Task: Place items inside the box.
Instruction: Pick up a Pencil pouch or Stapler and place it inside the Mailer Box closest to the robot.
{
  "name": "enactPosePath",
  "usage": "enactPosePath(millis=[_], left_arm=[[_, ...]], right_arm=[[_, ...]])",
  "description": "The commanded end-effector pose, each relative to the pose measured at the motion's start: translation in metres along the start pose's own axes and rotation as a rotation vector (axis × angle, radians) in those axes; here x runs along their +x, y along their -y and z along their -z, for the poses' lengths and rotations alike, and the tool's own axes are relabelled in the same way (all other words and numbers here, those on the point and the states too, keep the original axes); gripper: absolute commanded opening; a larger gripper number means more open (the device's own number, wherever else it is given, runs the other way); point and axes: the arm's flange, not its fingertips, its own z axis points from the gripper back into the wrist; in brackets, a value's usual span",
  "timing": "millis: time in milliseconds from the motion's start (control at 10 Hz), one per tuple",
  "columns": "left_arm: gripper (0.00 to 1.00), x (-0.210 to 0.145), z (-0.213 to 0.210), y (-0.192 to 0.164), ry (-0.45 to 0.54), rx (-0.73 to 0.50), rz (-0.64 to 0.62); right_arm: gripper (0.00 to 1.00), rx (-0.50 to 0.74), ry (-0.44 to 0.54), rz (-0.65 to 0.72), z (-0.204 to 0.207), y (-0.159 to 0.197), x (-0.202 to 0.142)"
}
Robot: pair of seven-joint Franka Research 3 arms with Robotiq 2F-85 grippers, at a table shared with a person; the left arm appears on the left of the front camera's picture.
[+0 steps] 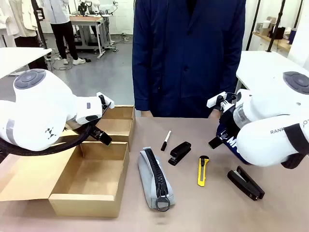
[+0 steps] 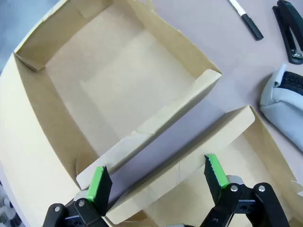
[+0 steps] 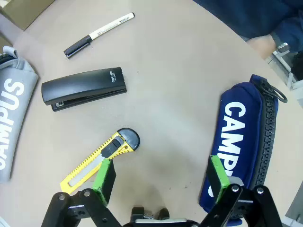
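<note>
Pick-up stage, by my read: the open brown cardboard box [image 1: 87,205] sat empty under the left gripper [image 2: 156,178], fingers spread wide. The right gripper [image 3: 161,171], equally wide, hovered between the yellow utility knife [image 3: 86,167] and the navy "CAMPUS" zip pouch [image 3: 239,142]; next it would need to centre over one and descend.

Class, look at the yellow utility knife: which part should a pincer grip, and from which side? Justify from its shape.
Grip the yellow utility knife at mid-body, coming straight down from above, closing across its narrow width. It lies flat on the table, long and slim, both long sides clear.
</note>
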Motion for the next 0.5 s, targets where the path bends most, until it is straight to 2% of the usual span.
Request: enactPosePath(millis=[0,400], left_arm=[[1.0,0.0,0.0,0.0,0.0,0.0,0.0],[1.0,0.0,0.0,0.0,0.0,0.0,0.0]], right_arm=[[1.0,0.0,0.0,0.0,0.0,0.0,0.0],[1.0,0.0,0.0,0.0,0.0,0.0,0.0]])
